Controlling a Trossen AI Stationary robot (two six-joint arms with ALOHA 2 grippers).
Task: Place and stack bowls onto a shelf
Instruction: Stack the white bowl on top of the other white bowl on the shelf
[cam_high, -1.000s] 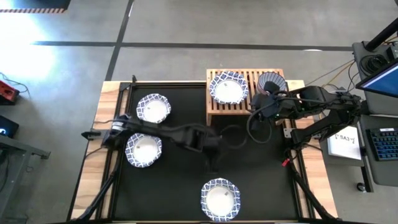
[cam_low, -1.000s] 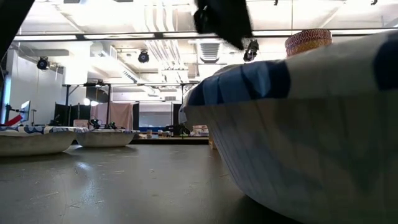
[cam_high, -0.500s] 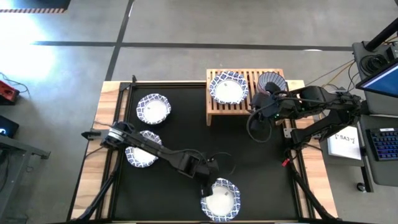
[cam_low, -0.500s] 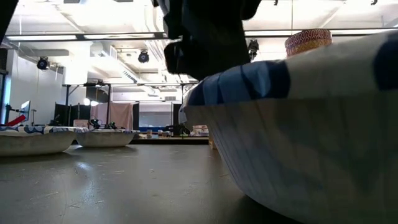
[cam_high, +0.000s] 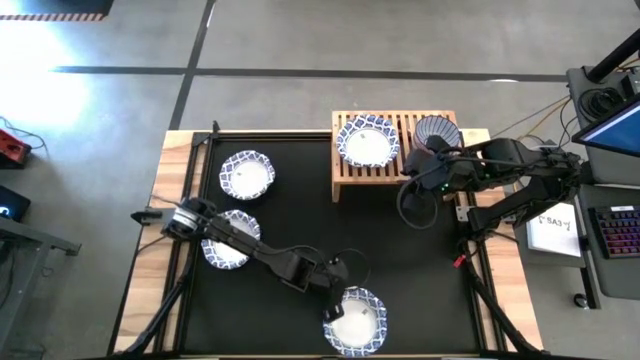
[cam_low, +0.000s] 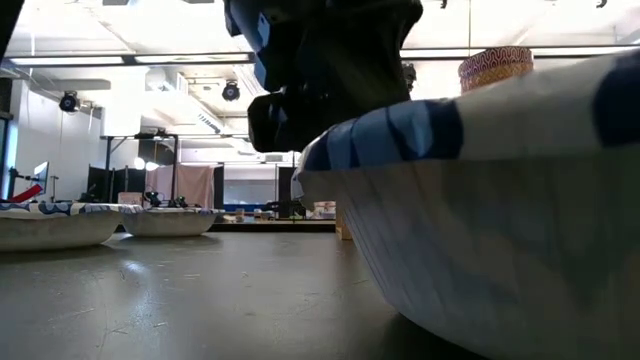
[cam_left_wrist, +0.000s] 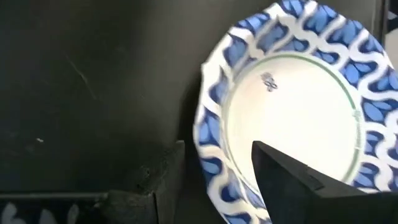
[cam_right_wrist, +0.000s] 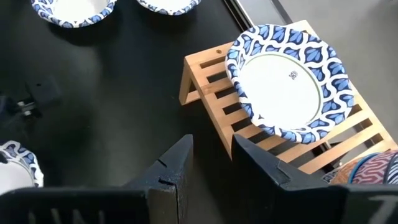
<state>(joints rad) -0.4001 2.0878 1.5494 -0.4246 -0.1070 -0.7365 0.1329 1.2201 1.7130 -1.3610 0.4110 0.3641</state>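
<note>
At the near edge of the black table mat (cam_high: 300, 200) a white bowl with a blue-patterned rim (cam_high: 354, 320) is set, and in the low view it fills the right of the picture. The left gripper (cam_high: 335, 282) is held low over that bowl's rim on the side toward the mat's left edge. In the left wrist view its fingers (cam_left_wrist: 292, 180) are seen parted, one over the inside of the bowl and the other over the mat just outside the rim; nothing is clasped between them.

Farther back, near the left edge, a second blue-rimmed bowl (cam_high: 228, 246) is partly covered by the left arm, and a third (cam_high: 246, 174) is placed beyond it toward the far left corner.

At the far edge the light-wood slatted shelf (cam_high: 345, 176) is stood. A fourth blue-rimmed bowl (cam_high: 367, 141) is set on its slats, and beside it, toward the shelf's right end, a stack of smaller patterned bowls (cam_high: 436, 130) is seen.

The right gripper (cam_high: 412, 183) is held just off the shelf's near right corner, above the mat. In the right wrist view its fingers (cam_right_wrist: 171, 168) are seen slightly apart and empty.
</note>
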